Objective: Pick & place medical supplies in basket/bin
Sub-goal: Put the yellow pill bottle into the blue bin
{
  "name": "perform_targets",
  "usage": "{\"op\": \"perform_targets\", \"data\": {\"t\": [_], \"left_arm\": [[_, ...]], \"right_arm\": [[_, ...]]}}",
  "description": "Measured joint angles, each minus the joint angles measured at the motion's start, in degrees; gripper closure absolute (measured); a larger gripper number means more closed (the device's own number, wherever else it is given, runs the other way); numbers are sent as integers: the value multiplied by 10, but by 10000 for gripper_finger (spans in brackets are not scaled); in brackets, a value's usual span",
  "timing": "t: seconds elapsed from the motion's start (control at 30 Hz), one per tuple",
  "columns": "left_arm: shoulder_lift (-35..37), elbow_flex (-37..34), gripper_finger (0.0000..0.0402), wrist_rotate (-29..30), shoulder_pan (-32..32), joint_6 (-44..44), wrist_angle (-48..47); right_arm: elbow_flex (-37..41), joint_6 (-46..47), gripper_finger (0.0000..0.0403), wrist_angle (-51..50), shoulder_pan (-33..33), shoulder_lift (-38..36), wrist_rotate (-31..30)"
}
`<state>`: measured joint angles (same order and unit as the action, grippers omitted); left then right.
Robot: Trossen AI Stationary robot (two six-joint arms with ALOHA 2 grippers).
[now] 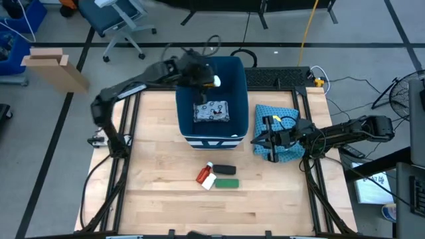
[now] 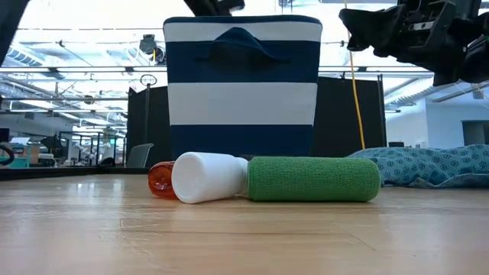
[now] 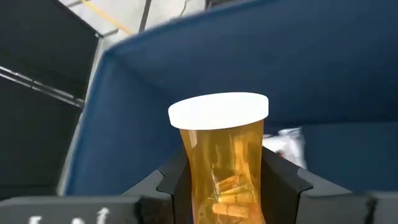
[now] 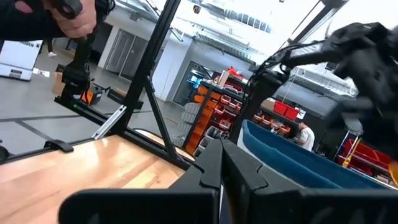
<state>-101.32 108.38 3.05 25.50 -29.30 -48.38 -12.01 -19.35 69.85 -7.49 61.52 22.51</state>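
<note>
The left hand (image 1: pixel 214 82) is hovering over the far part of the blue bin (image 1: pixel 188 99), its fingers (image 3: pixel 283 180) pinching an orange pill bottle (image 3: pixel 225 163) by the lower body so that the white cap is standing clear above them; held upright over the opening like this, the bottle is probably about to be let go into the bin rather than set down on the counter (image 1: pixel 159 192). One flat white packet with dark print (image 1: pixel 211 112) is already lying on the bin's floor, so I am counting one item inside and one in the air above it. Still waiting on the counter, just in front of the bin, are four things huddled together: a red bottle with a white cap (image 1: pixel 205 176), a white tube, a black oblong (image 1: pixel 224 170) and a green oblong (image 1: pixel 227 183), the last two lying side by side. The right hand (image 1: pixel 256 141) is resting fully closed and empty over the blue patterned cloth (image 1: pixel 287 113), apparently parked out of the way beside the bin. I am seeing the white tube beside the red bottle.
</note>
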Motion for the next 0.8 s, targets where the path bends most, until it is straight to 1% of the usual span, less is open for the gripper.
{"op": "perform_targets", "data": {"t": [0.13, 0.3, 0.4, 0.5, 0.67, 0.8], "left_arm": [[-58, 32, 261, -12, 23, -33, -15], [-107, 36, 261, -20, 22, -117, -33], [-126, 36, 261, -29, 24, -143, -46], [-147, 36, 261, -31, 31, -144, -60], [-170, 36, 261, -35, 52, -103, -63], [-187, 36, 261, -73, 69, -78, -70]], "right_arm": [[0, 0, 403, 0, 0, 0, 0], [0, -3, 403, -7, 0, 0, 0], [0, -12, 403, -21, 0, 0, 0], [0, -16, 403, -30, 0, 0, -2], [0, -15, 403, -33, 0, 0, -2], [0, -15, 403, -36, 0, 0, -2]]}}
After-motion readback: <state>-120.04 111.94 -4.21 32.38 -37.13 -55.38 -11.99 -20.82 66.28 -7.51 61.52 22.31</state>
